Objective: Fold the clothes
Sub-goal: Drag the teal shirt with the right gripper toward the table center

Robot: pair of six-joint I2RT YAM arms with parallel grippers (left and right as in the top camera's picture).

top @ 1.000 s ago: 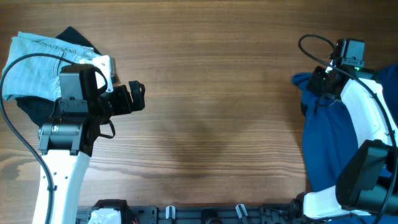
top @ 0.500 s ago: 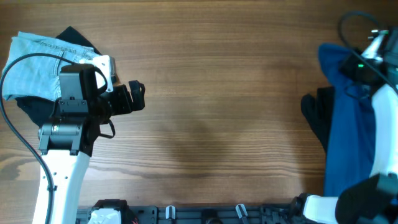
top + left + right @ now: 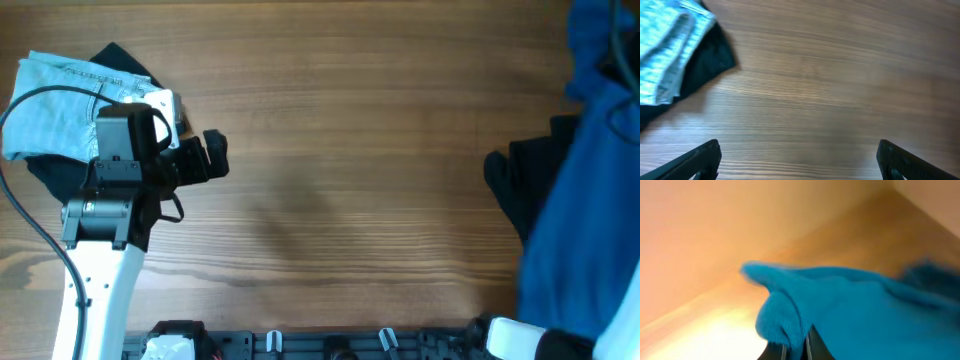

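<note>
The large deep-blue short-sleeved shirt (image 3: 585,220) hangs raised at the table's right edge, filling that side of the overhead view. The wrist view shows only a small bunched fold of it pinched in the right gripper (image 3: 796,342), whose jaws are pressed together on the cloth. Such a narrow hold could slip under the shirt's weight, or the fabric could land twisted. Its hanging part lies close over a crumpled black garment (image 3: 510,190), which it could snag and drag along. The light wooden table (image 3: 350,150) is bare in the middle. Far left, pale-blue denim jeans (image 3: 55,100) rest on another black garment (image 3: 50,175), well apart. The left gripper (image 3: 218,155) hovers beside them, jaws spread wide, holding nothing.
</note>
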